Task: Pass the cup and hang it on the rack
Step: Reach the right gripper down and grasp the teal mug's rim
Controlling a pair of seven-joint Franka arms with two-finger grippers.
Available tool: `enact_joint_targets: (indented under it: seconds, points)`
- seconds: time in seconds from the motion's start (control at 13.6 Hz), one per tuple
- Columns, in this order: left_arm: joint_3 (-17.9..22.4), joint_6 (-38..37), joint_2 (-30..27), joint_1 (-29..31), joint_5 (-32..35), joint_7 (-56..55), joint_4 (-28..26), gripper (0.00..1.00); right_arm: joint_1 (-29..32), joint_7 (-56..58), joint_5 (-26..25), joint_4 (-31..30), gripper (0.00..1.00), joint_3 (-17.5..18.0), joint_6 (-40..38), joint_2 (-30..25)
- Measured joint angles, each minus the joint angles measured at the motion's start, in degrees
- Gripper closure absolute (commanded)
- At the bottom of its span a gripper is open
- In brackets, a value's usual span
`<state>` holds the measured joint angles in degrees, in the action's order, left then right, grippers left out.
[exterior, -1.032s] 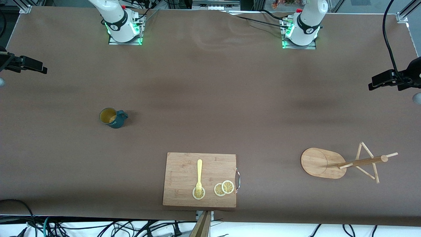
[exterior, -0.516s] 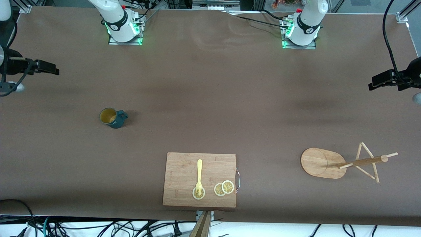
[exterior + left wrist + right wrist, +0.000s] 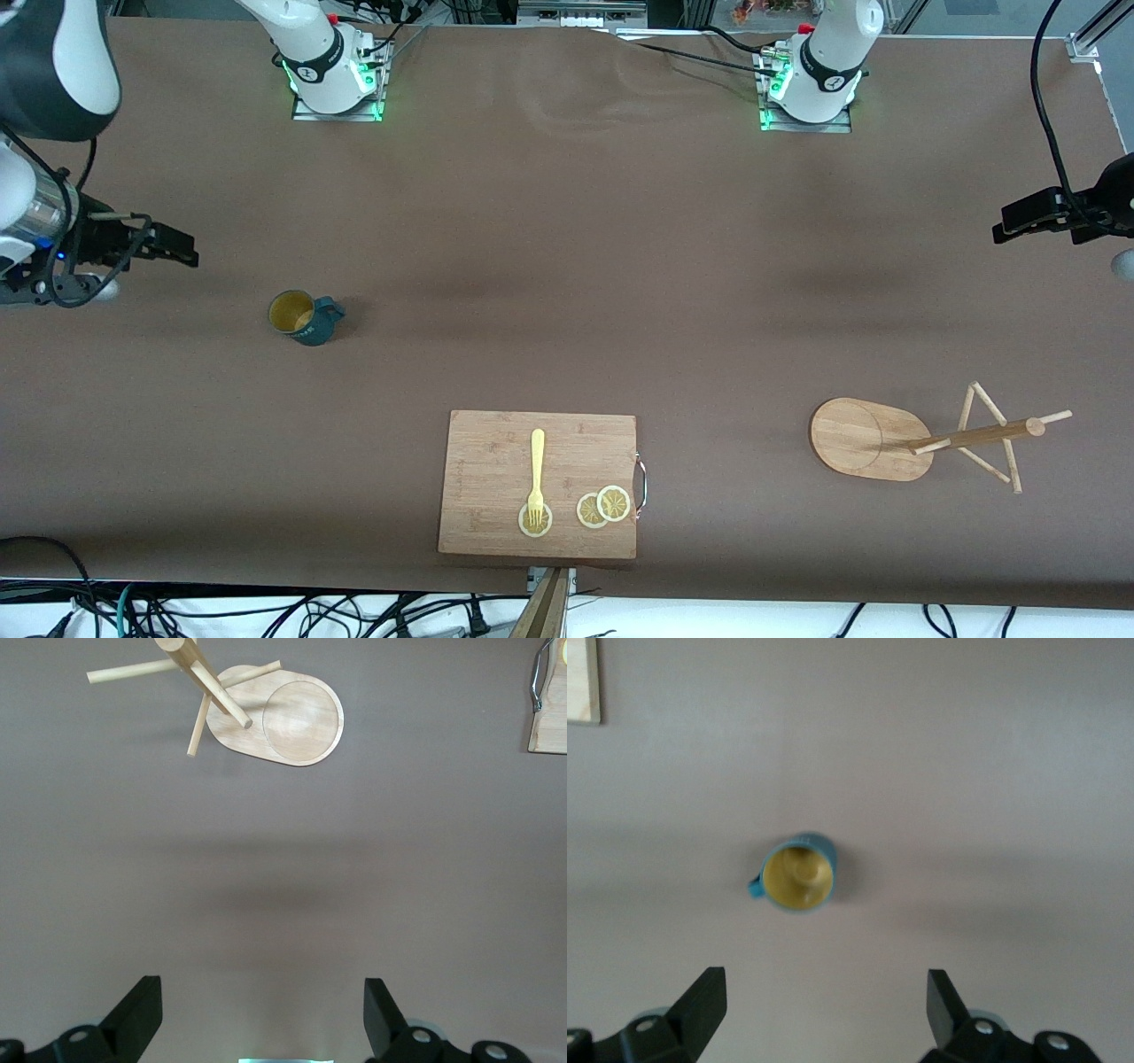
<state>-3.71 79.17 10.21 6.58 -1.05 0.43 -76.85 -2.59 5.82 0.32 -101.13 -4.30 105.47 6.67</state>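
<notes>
The dark teal cup (image 3: pixel 304 317) stands upright on the brown table at the right arm's end, its yellowish inside showing. It also shows in the right wrist view (image 3: pixel 799 875), apart from the fingers. My right gripper (image 3: pixel 182 251) is open and empty, up over bare table between the cup and the table's edge; its wide-apart jaws show in its own view (image 3: pixel 824 988). The wooden rack (image 3: pixel 873 439) stands at the left arm's end; it also shows in the left wrist view (image 3: pixel 283 718). My left gripper (image 3: pixel 1005 229) waits open and empty (image 3: pixel 261 992) over the table's edge.
A bamboo cutting board (image 3: pixel 487 461) with a metal handle lies at the table's near edge between cup and rack. It carries a yellow fork (image 3: pixel 536 465) and lemon slices (image 3: pixel 602 507). Cables hang beyond the near edge.
My right arm has swung in from the table's edge and its gripper has moved toward the cup. The left arm, cup and rack have not moved.
</notes>
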Motion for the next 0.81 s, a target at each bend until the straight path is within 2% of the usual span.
enact_joint_targets:
  seconds: [0.22, 0.37, 0.59, 0.81]
  points:
    - [0.0, 0.0, 0.01, 0.0, 0.0, 0.0, 0.03, 0.0, -0.1, 0.79, 0.0, -9.88, 0.0, 0.97, 19.72, 1.22]
    - [0.0, 0.0, 0.02, 0.0, 0.0, 0.0, 0.04, 0.0, -0.42, 0.91, 0.0, -15.81, 0.0, 1.83, 29.91, 2.97]
    - [0.0, 0.0, 0.03, 0.0, 0.0, 0.0, 0.06, 0.0, -0.67, 2.27, 0.0, -21.54, 0.0, 2.71, 37.42, 6.34]
    - [0.0, 0.0, 0.04, 0.0, 0.0, 0.0, 0.06, 0.0, -0.58, 7.59, 0.0, -22.34, 0.0, 2.45, 39.08, 9.28]
